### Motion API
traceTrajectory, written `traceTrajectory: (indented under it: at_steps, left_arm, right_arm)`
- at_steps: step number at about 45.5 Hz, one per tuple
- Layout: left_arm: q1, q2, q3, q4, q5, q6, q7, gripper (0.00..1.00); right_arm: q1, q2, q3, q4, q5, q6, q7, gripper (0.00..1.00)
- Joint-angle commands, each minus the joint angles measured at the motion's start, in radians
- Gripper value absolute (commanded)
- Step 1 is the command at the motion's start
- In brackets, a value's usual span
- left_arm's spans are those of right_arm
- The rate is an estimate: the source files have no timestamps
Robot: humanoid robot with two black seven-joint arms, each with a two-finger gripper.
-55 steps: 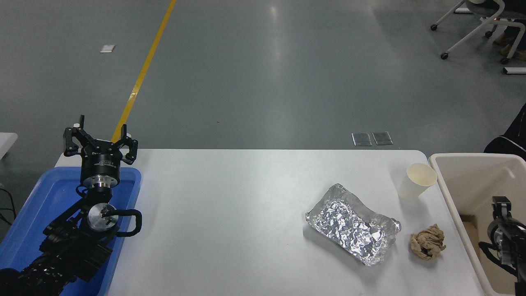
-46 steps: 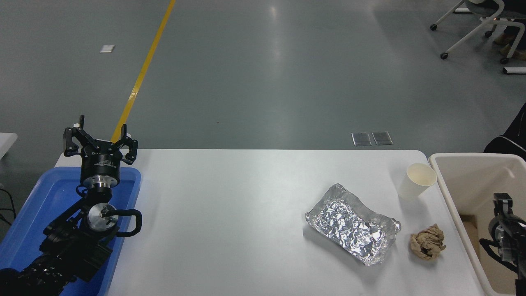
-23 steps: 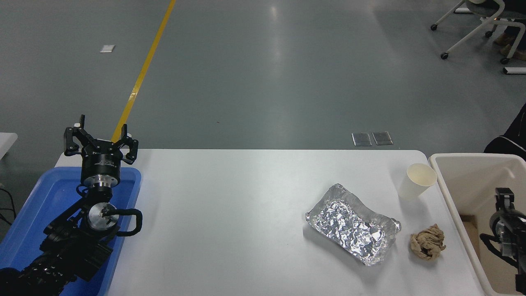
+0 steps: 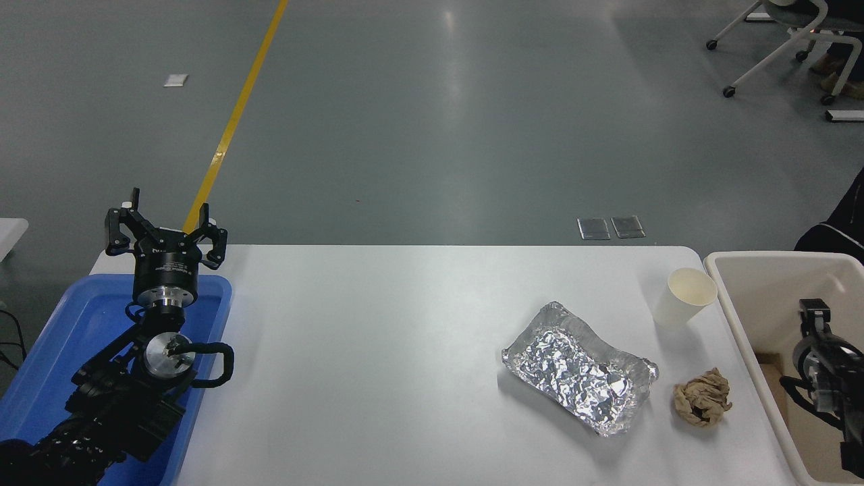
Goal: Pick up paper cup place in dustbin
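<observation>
The white paper cup [image 4: 683,297] stands upright on the white table [image 4: 378,351] at the far right, just left of the dustbin. The cream-beige dustbin [image 4: 749,344] stands off the table's right edge, its inside open to view. My right gripper [image 4: 814,318] sits low over the inside of the dustbin at the picture's right edge, to the right of the cup and apart from it; only part of it shows. My left gripper [image 4: 164,226] is open and empty, parked level, pointing forward, over the blue tray at the left.
A crinkled silver foil tray [image 4: 579,368] lies near the cup, toward me. A crumpled brown paper ball [image 4: 703,397] lies right of it. A blue plastic tray [image 4: 61,337] sits under the left arm. A dark-clothed person [image 4: 840,223] is at the far right.
My right arm has shifted slightly up and to the left inside the dustbin. The cup, foil tray, paper ball and left arm have not moved.
</observation>
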Motion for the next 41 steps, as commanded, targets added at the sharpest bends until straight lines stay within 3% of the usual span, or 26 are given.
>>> traceTrajectory:
  at_steps: [1, 13, 22, 33, 41]
  left_arm:
    - [0.0, 0.0, 0.0, 0.0, 0.002, -0.004, 0.0, 0.99]
    - [0.0, 0.0, 0.0, -0.001, 0.002, -0.004, 0.002, 0.99]
    - [0.0, 0.0, 0.002, -0.001, 0.003, -0.004, 0.002, 0.99]
    - [0.0, 0.0, 0.0, -0.001, 0.003, -0.006, 0.002, 0.99]
    - [0.0, 0.001, 0.002, -0.001, 0.003, -0.006, 0.002, 0.99]
  right_arm:
    - [0.139, -0.182, -0.046, 0.265, -0.025, 0.006, -0.001, 1.0]
    - [0.444, -0.233, -0.537, 0.485, -0.103, 0.008, 0.005, 1.0]
    - [0.786, -0.242, -0.868, 0.781, -0.153, 0.031, 0.053, 1.0]
    - [1.138, -0.241, -0.979, 1.201, -0.371, 0.142, 0.096, 1.0]
    - [1.329, -0.233, -1.029, 1.373, -0.393, 0.296, 0.096, 1.0]
